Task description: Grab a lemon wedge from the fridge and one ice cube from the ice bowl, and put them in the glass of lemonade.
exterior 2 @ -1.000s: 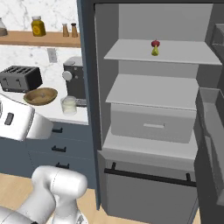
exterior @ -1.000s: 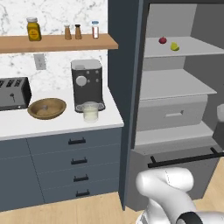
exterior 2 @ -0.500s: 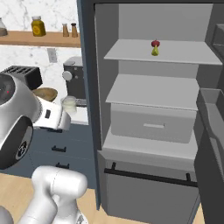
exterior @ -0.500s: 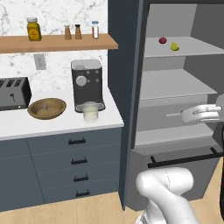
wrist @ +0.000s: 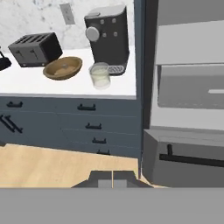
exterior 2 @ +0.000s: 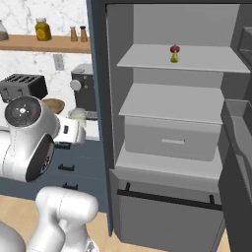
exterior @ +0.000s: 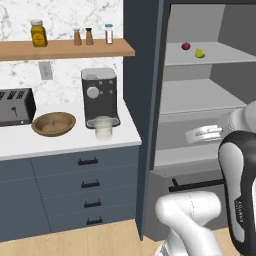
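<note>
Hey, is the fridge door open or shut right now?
Open. The fridge interior is exposed: grey shelves and a drawer show, with the lemon wedge sitting on the top shelf beside a small red fruit.

The lemon wedge [exterior: 199, 53] on the fridge's [exterior 2: 167, 123] top shelf is too small to make out its shape. In the right base view the arm covers part of the ice bowl [exterior 2: 55, 105] and the glass of lemonade [exterior 2: 78, 115]. Whether the bowl holds ice cannot be told.
</note>
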Robot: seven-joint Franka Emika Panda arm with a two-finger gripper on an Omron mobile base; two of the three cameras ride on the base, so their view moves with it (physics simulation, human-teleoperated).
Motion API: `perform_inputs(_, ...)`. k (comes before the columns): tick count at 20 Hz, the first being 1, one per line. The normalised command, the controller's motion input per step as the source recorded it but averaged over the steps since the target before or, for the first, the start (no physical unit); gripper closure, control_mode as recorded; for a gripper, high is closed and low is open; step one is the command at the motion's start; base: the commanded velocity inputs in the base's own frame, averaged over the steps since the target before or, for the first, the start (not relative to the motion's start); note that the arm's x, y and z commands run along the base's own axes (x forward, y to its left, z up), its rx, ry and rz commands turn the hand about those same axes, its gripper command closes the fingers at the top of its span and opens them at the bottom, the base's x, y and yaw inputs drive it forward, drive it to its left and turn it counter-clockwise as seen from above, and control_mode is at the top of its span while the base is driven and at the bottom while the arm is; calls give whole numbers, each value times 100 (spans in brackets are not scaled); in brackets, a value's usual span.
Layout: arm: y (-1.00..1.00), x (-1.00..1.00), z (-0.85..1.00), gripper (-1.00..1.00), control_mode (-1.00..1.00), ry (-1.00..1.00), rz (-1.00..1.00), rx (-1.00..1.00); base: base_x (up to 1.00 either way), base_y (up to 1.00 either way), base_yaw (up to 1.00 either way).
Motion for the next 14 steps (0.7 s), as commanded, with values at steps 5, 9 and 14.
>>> perform_inputs(5, 4, 21, -11, 100, -100, -1, -12, -5, 0, 0, 0)
perform_inputs(9, 0, 1, -7, 100, -100, -7, -21, -5, 0, 0, 0)
perform_inputs(14, -10, -8, 0, 100, -100, -2, -15, 0, 0, 0, 0)
